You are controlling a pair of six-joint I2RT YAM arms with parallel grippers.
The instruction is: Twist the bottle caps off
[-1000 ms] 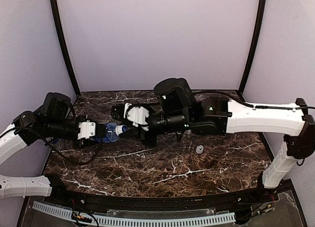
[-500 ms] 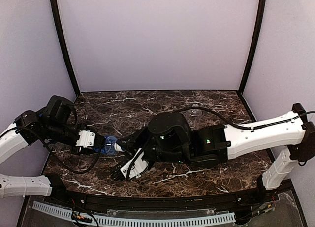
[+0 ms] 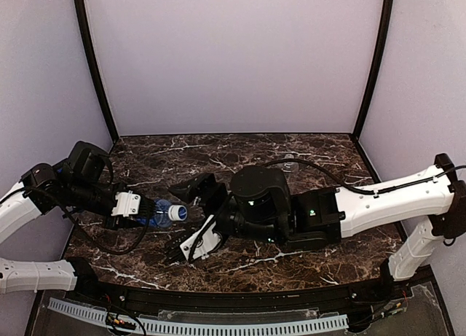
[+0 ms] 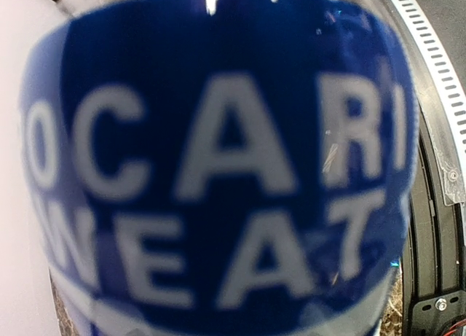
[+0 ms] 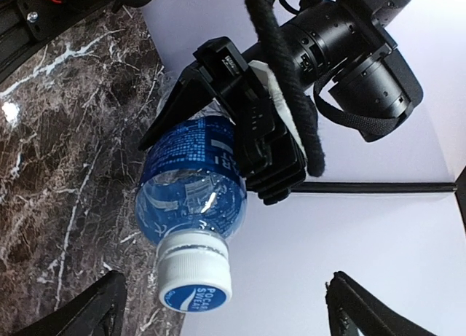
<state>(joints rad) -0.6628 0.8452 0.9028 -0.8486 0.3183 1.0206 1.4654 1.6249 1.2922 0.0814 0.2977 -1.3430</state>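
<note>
Right wrist: left fingers (image 5: 251, 121) clamp labelled bottle (image 5: 191, 183), white cap (image 5: 194, 274) on; right fingers (image 5: 91, 310) wide.

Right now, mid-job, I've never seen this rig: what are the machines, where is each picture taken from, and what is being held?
These are a left robot arm and a right robot arm, bolted at the near edge of a dark marbled table. The wide picture looks down from above and behind them; the other two come from a camera on each wrist. The left gripper is shut on a small clear plastic bottle with a blue label, held sideways; its white screw cap is on. The left wrist picture is just that label, very close. The right gripper is open, pointed at the cap, not touching it.
</note>
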